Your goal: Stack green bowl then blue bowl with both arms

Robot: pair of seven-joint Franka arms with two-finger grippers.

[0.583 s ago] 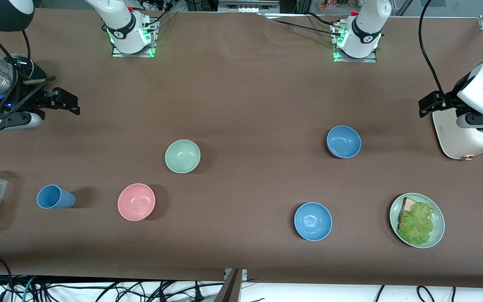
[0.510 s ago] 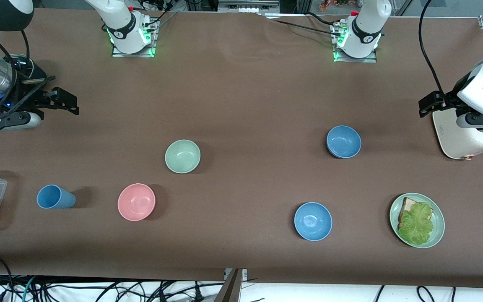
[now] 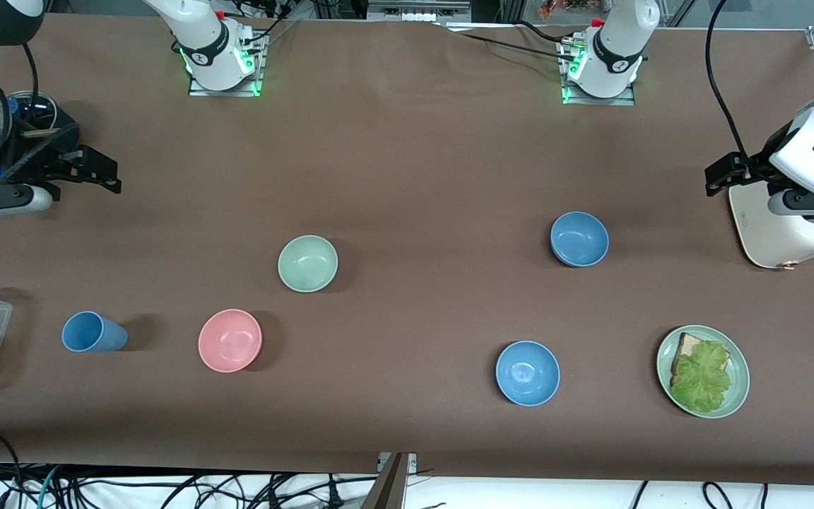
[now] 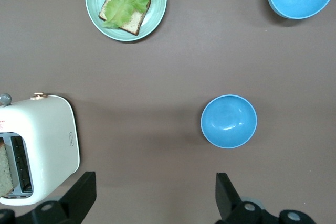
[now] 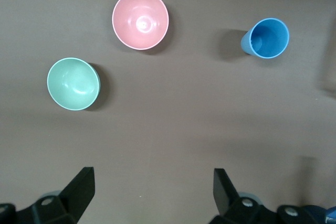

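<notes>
Nothing is stacked yet; this looks like the opening step, before any approach. The green bowl (image 3: 307, 263) sits left of centre in the front view, just above the pink bowl (image 3: 229, 340). The blue bowl (image 3: 579, 239), the greyer one, lies right of centre, above the brighter sky-blue bowl (image 3: 528, 372). The right hand (image 3: 99, 177) hangs at the upper left edge, fingers spread, empty. The left hand (image 3: 721, 175) hovers at the right edge by the toaster (image 3: 788, 237), also spread. Next, the right hand should probably descend over the green bowl's rim.
</notes>
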